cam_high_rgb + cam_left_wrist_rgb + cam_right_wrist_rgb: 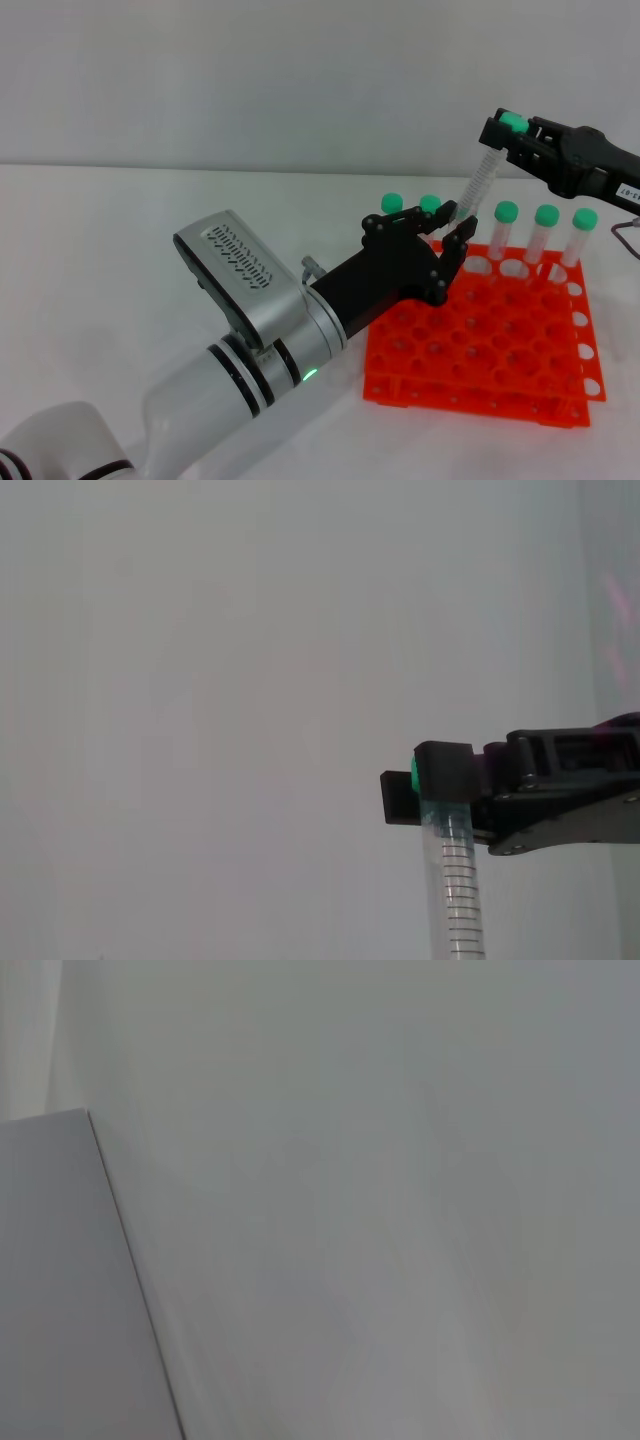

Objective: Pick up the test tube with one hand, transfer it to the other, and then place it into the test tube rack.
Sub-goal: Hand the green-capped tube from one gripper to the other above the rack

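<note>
- Head view shows the right end effector (507, 135), black with a small white label, coming in from the upper right, its fingers closed on the test tube (484, 172) right at the green cap.
- That test tube hangs tilted, cap uppermost and tip slanting down toward the robot's left, above the back edge of the test tube rack (480, 345); its lower end sits between the left end effector's fingertips, and whether the tip touches anything cannot be told.
- Left end effector (428, 227), black on a thick silver-white arm with a small green light, reaches over the rack's back-left part with its fingers mostly closed; the tube's lower part sits between the fingertips, and whether they are gripping it cannot be told.
- Orange two-tier rack rests on the white bench (120, 240), toward the robot's right.
- Five other green-capped tubes stand upright along the rack's back row: two (392, 203) partly hidden behind the left end effector, three (545, 235) in clear view to the right.
- Left wrist view gives the right end effector (428, 795) clamped across the cap, the test tube (460, 890) with its graduation marks hanging below it against a plain grey backdrop.
- Right wrist view shows only pale blank surfaces, with neither tube nor rack in sight.
</note>
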Controlling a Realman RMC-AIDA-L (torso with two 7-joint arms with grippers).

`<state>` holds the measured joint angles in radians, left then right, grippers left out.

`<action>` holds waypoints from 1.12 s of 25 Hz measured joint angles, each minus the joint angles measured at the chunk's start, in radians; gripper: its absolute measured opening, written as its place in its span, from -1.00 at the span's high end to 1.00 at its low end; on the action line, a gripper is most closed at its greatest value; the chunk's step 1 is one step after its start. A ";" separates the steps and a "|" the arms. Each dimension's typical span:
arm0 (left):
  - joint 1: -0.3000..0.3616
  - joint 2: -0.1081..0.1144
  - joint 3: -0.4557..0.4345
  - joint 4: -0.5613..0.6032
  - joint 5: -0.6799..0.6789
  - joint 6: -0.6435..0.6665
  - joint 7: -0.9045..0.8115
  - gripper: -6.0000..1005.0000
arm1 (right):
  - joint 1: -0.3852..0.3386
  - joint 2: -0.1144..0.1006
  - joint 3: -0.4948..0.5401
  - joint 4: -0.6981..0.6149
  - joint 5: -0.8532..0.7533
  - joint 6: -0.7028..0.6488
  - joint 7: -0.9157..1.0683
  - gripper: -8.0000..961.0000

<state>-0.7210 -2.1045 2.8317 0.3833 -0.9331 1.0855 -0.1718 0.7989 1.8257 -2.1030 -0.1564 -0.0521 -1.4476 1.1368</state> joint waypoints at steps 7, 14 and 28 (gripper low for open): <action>-0.002 0.001 0.005 0.004 0.014 0.000 0.000 0.60 | 0.002 0.006 0.000 0.000 0.003 -0.001 -0.001 0.45; 0.004 0.000 0.000 0.004 0.015 0.000 0.001 0.59 | 0.000 0.006 0.008 0.000 0.000 -0.001 0.000 0.45; 0.067 -0.003 -0.066 0.011 -0.004 0.011 0.000 -0.12 | -0.039 0.033 0.089 0.000 -0.002 0.008 -0.039 0.45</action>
<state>-0.6536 -2.1074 2.7659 0.3943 -0.9369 1.0966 -0.1719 0.7599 1.8584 -2.0141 -0.1565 -0.0543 -1.4395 1.0983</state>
